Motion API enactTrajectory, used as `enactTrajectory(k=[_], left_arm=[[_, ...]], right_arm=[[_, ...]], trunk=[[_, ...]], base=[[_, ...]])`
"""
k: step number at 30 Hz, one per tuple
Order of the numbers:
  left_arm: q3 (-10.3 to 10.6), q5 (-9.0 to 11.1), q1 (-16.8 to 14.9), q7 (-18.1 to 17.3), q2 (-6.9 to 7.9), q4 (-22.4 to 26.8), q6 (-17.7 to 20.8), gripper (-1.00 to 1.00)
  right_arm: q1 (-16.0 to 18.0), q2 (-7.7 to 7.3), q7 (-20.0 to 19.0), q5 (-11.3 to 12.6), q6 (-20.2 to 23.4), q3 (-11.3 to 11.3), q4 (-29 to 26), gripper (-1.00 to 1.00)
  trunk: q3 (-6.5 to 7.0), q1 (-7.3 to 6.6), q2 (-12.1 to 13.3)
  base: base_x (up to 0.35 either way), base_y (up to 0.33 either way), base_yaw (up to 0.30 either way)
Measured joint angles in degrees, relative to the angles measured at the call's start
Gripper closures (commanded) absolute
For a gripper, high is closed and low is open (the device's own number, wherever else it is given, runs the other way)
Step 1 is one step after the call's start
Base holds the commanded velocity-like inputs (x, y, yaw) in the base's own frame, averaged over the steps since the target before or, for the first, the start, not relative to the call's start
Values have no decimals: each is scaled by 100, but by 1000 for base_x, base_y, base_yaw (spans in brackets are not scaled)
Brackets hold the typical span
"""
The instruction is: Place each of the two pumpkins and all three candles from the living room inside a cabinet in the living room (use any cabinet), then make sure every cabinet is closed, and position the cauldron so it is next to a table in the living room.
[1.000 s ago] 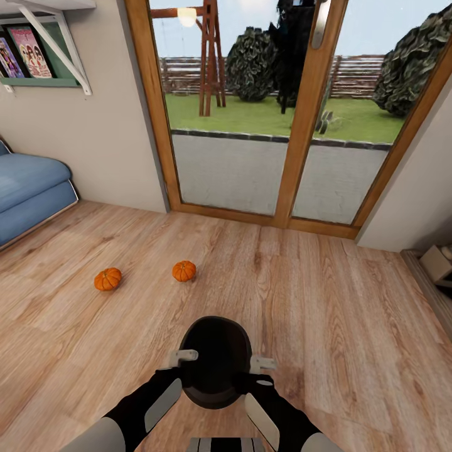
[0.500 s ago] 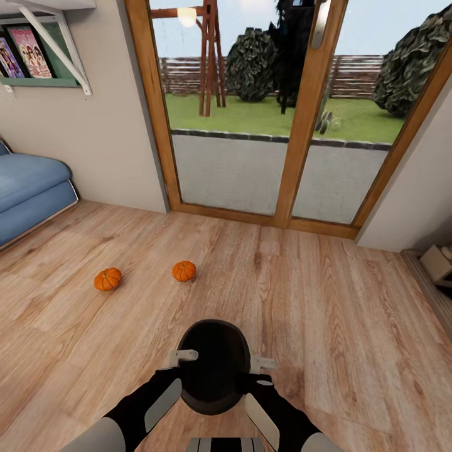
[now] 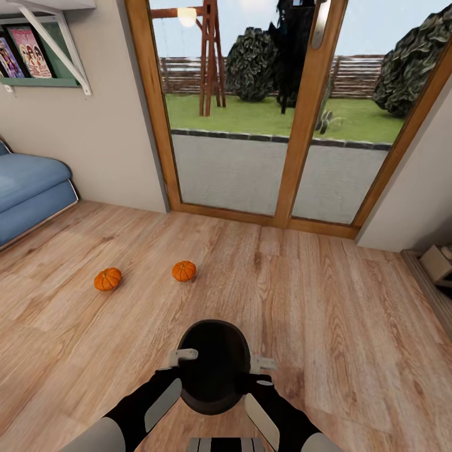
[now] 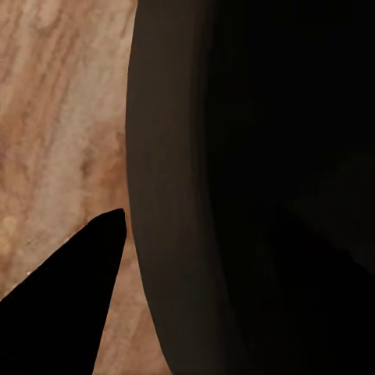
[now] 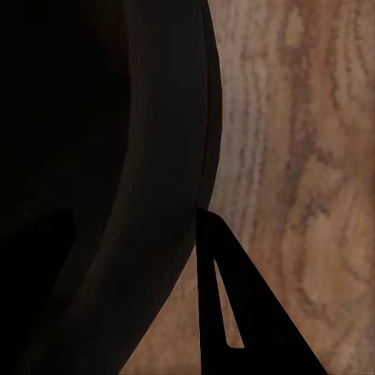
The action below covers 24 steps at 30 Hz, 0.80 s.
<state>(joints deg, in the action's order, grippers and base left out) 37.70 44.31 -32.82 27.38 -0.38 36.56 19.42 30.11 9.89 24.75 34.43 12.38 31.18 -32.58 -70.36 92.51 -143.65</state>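
From the head view, the black cauldron (image 3: 213, 366) sits low in the middle of the picture, just in front of the robot, with the left gripper (image 3: 179, 358) at its left rim and the right gripper (image 3: 261, 363) at its right rim. Its wide mouth faces up toward the camera, and being round, it shows no long axis. Each gripper appears to straddle the rim, one finger outside and the other lost in the dark bowl. Whether the cauldron rests on the wood floor (image 3: 339, 326) or is lifted off it cannot be told. Farther off on the floor lie two pumpkins, one (image 3: 108, 279) to the left and one (image 3: 184, 270) nearer the middle, well apart from each other, stems up. Beyond them stands a glass door (image 3: 251, 113) in a wooden frame; a blue sofa (image 3: 28, 188) is at the left edge.

The left wrist view adds the close contact: the cauldron's curved wall (image 4: 180, 195) runs between the jaws, one dark finger (image 4: 70, 297) outside it over the floor. The jaws stand open around the rim.

The right wrist view shows the same on the other side: the cauldron's rim (image 5: 168, 180) with an outer finger (image 5: 230, 305) pressed against it.
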Motion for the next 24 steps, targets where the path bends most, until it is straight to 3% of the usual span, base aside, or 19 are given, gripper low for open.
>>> enactTrajectory(k=[24], left_arm=[[12,65,0,-1,3,-3,-18,100]], right_arm=[[-5,0,9,60,5,16,7,100]], trunk=[[21,-2,2]], base=[[0,0,0]])
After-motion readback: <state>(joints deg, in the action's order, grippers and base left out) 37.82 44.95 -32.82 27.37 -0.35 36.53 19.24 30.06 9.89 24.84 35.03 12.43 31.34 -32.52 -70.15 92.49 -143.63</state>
